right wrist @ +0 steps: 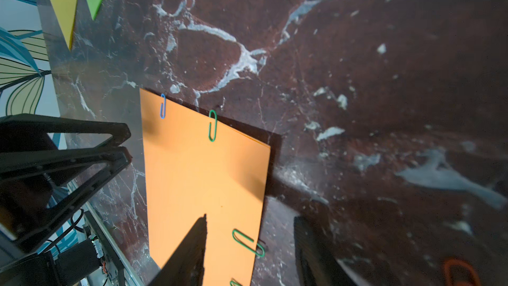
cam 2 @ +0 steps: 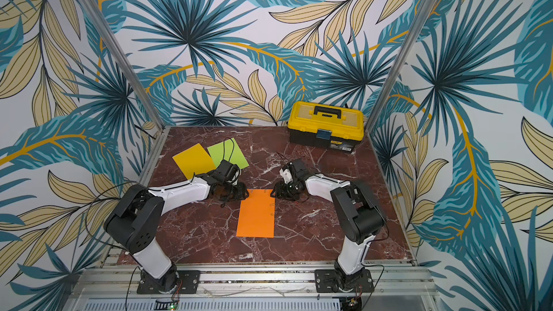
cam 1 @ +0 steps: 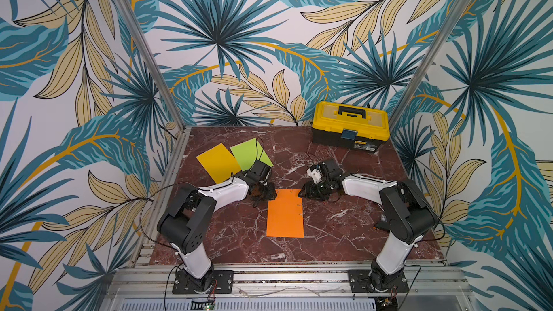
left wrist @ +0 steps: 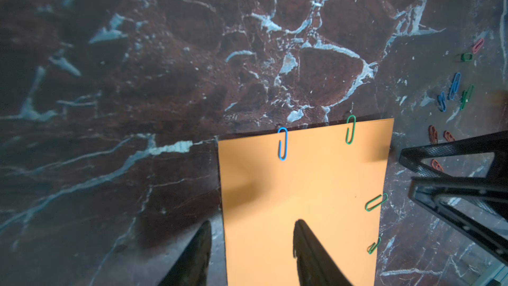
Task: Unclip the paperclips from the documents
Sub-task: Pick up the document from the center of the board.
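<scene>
Jaws apart, left end effector [left wrist: 253, 224] straddles an edge of the orange document [left wrist: 302, 182], likely steadying it; right end effector [right wrist: 251, 217], also apart, brackets a green paperclip [right wrist: 248, 243].

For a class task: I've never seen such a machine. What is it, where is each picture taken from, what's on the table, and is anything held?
Two robot arms stand at a marble-patterned table. Two pictures look down from above; two come from cameras on the arms' wrists. An orange sheet lies in the middle, with a blue paperclip and green paperclips on its edges. A yellow sheet and a green sheet lie further back; a yellow toolbox stands at the rear. Nearby lie loose paperclips. The left tool and right tool each straddle an edge of the orange sheet, open, holding nothing.
</scene>
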{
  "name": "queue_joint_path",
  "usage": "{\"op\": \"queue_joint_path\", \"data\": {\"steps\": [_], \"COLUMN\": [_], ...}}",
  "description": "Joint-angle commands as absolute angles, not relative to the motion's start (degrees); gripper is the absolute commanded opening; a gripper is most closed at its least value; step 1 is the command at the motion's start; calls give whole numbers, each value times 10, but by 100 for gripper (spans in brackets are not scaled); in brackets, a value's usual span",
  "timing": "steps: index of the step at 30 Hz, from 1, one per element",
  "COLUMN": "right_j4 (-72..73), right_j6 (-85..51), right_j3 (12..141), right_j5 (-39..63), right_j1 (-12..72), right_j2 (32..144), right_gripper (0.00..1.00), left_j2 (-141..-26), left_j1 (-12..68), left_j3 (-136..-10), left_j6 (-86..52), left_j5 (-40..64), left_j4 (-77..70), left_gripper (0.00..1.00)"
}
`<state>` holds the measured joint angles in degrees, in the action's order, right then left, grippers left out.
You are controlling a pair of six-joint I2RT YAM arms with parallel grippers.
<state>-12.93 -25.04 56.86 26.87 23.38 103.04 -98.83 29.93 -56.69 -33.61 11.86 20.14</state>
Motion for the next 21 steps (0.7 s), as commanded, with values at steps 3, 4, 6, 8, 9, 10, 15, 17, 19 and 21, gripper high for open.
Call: {"op": "queue_joint_path", "data": {"steps": [3, 4, 6, 8, 9, 10, 15, 17, 19, 21], "right_j4": [-165, -167, -171, -173, -174, -176, -177, -177, -180, -183], "right_j6": [-241, -240, -239, -237, -237, -235, -231, -230, -226, -224], "right_j3": [582, 583, 585, 586, 586, 587, 590, 591, 596, 600], "right_j5": [259, 259, 260, 261, 262, 263, 273, 277, 283, 289], "right_j1": [242, 243, 244, 244, 245, 245, 246, 246, 246, 247], "right_j2": [1046, 1048, 1052, 1057, 1059, 1062, 1070, 1073, 1079, 1084], "right_gripper": [52, 52, 52, 52, 52, 52, 52, 51, 51, 50], "left_j2": [-1005, -1007, -1010, -1011, -1011, -1011, -1000, -997, -994, -994], "left_j1": [297, 297, 297, 297, 297, 297, 297, 297, 298, 297], "left_j3": [-583, -583, -581, -575, -571, -567, -545, -541, -538, -537], "left_j6": [-327, -329, -331, -336, -339, -342, -358, -359, -360, -361], "left_j5": [142, 142, 143, 142, 142, 141, 135, 134, 131, 131], "left_j4": [203, 208, 214, 218, 219, 220, 219, 218, 219, 219], "left_gripper": [41, 40, 38, 36, 35, 35, 31, 31, 31, 30]}}
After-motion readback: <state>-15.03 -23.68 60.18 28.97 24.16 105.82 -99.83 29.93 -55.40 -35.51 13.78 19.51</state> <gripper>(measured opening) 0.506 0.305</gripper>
